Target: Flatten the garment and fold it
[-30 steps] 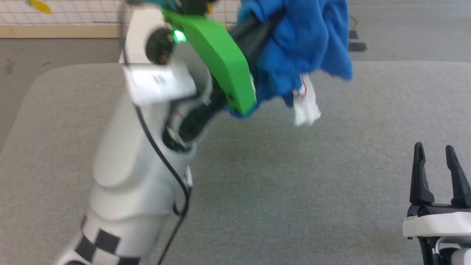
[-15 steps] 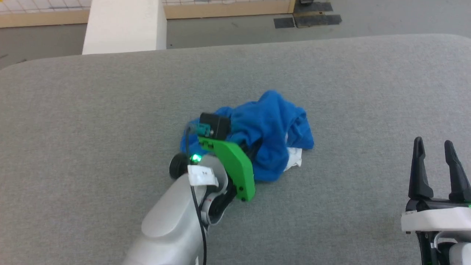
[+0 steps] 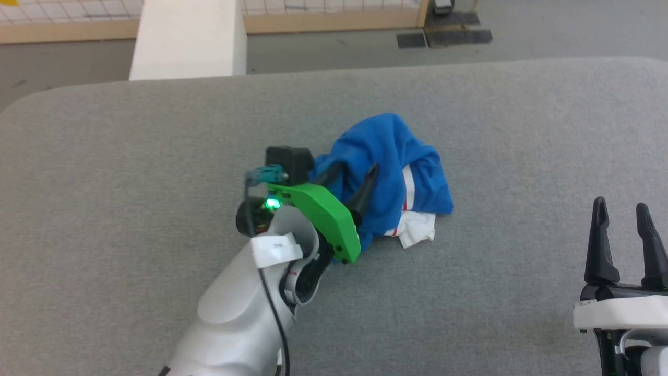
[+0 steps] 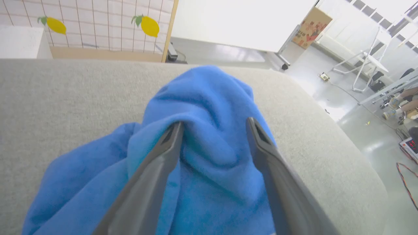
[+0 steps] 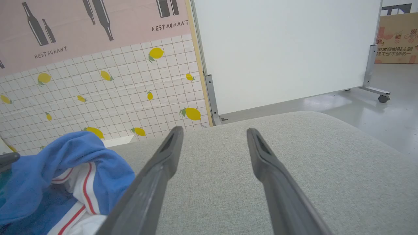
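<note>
The garment [image 3: 386, 146] lies in a crumpled royal-blue heap at the middle of the grey table [image 3: 104, 156]. A white part with red stripes [image 3: 412, 230] pokes out at its near right side. My left gripper [image 3: 355, 175] is open, its two dark fingers spread over the heap's left half. In the left wrist view the blue cloth [image 4: 202, 91] bulges up between the fingers of the left gripper [image 4: 214, 124]. My right gripper [image 3: 621, 206] stands open at the lower right, well clear of the cloth. The right wrist view has the garment [image 5: 75, 147] to the left of the right gripper [image 5: 214, 130].
A white block [image 3: 188, 39] stands on the floor just beyond the table's far edge. A white panel on a wheeled frame [image 5: 277, 49] stands beyond the table's far edge. Bare grey cloth lies on all sides of the heap.
One second ago my left gripper held the bunched garment up close to the camera. It came down onto the table, and the fingers have since spread apart. The head camera also shifted.
</note>
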Robot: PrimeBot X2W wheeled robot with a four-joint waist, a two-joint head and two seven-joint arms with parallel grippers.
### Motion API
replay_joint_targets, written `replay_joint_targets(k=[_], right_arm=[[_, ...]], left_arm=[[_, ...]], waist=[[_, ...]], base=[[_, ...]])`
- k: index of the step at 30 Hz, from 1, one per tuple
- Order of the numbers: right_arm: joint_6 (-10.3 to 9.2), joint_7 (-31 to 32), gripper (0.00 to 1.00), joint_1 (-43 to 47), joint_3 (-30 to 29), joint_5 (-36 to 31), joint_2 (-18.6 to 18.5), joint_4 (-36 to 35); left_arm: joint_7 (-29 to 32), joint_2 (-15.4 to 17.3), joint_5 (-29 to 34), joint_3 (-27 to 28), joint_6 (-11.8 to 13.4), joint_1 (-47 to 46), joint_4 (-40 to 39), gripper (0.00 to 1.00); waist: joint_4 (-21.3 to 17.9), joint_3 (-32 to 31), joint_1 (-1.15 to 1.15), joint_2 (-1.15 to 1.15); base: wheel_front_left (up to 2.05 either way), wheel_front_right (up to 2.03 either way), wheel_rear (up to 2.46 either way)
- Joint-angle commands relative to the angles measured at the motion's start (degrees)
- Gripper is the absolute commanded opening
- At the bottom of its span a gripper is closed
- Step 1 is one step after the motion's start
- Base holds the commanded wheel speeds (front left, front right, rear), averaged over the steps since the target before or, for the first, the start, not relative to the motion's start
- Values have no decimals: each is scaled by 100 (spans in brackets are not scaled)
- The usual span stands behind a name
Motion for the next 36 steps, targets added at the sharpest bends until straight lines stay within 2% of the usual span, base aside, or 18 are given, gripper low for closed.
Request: replay_joint_targets(k=[1,5,11,15,18,19,21,22,28,29,36], right_arm=[[-9,-43,100,24,-9,11,3,0],[-9,-44,100,106,-30,5,3,-28],[-9,-45,100,202,-39,14,3,-88],[-9,-44,100,241,-35,12,3,-106],[-9,-43,100,281,-32,9,3,-115],[-9,-43,100,299,-26,11,3,-118],[-9,-38,100,336,-19,19,3,-111],[-9,-13,100,394,3,33,3,-102],[-9,105,100,411,64,3,3,-169],[-9,376,100,321,191,-97,3,-242],[-9,1918,100,-22,808,-448,-22,-383]], left_arm=[[-143,84,7,64,69,53,-166,100],[-599,416,162,244,267,433,-790,100],[-1475,925,483,592,733,1462,-1817,100],[-1741,1147,825,905,939,2201,-2446,100],[-1767,1076,1283,1318,995,2750,-3077,100],[-1769,929,1390,1510,998,3036,-3289,100],[-1770,677,1592,1806,903,3526,-3536,100],[-1771,408,1886,2066,705,4020,-3559,100],[-1772,85,2222,2386,274,4228,-3473,100],[-1772,13,2301,2483,133,4159,-3459,100],[-1772,-28,2317,2464,-3,4026,-3393,100]], waist=[[127,-149,0,0],[207,-248,0,0],[291,-268,0,0],[330,-248,0,0],[355,-248,0,0],[357,-251,0,0],[375,-263,0,0],[428,-274,0,0],[575,-295,0,0],[657,-288,0,0],[840,-156,0,0]], base=[[0,0,0],[0,0,0],[0,0,0],[0,0,0],[0,0,0],[0,0,0],[0,0,0],[0,0,0],[0,0,0],[0,0,0],[0,0,0]])
